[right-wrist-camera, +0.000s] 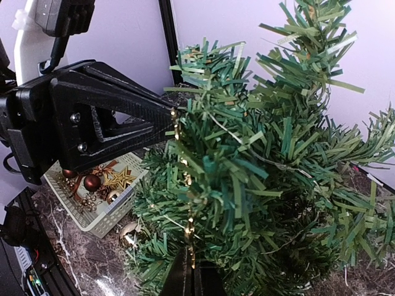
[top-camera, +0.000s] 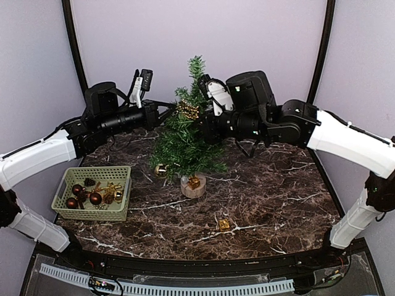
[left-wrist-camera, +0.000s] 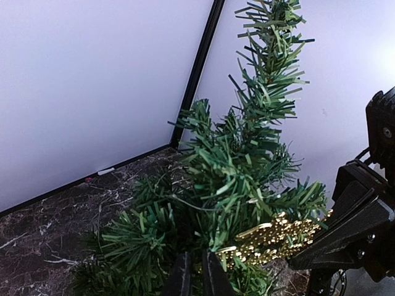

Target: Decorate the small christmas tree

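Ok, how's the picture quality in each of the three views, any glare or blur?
Top external: soft, even light, everything sharp, faint sheen on the marble table. Left wrist: the wall right of the small christmas tree washes out white. Right wrist: the left gripper looms close as a dark, underexposed shape.

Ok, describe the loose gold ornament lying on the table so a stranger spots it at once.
Find the small christmas tree in the middle of the dark marble table. Nearer the arm bases and slightly right of its stump lies a tiny gold gift box. Unlike the second gold box resting on the stump, it sits alone on bare marble.
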Motion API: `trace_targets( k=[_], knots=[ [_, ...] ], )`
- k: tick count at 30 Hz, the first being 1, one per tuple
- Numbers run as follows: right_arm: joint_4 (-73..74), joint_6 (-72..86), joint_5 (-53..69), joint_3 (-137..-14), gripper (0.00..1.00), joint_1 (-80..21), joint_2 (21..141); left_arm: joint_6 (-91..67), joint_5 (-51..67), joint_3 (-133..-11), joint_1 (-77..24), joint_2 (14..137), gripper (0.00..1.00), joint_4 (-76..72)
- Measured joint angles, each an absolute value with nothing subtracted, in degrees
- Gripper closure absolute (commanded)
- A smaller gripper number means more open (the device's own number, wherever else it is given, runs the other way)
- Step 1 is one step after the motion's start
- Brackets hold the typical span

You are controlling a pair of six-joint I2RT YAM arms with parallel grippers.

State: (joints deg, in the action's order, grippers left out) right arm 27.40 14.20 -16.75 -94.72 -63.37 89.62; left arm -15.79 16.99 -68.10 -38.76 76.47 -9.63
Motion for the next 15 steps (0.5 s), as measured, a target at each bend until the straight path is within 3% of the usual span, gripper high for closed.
trace_targets(
  k=[15],
  knots=[
    [24.0, 16.1, -16.3, -91.8, 1.0, -63.4, 87.8, -15.8, 18.2, -68.6, -38.7, 77.9, 0.92, -11.2]
  ],
)
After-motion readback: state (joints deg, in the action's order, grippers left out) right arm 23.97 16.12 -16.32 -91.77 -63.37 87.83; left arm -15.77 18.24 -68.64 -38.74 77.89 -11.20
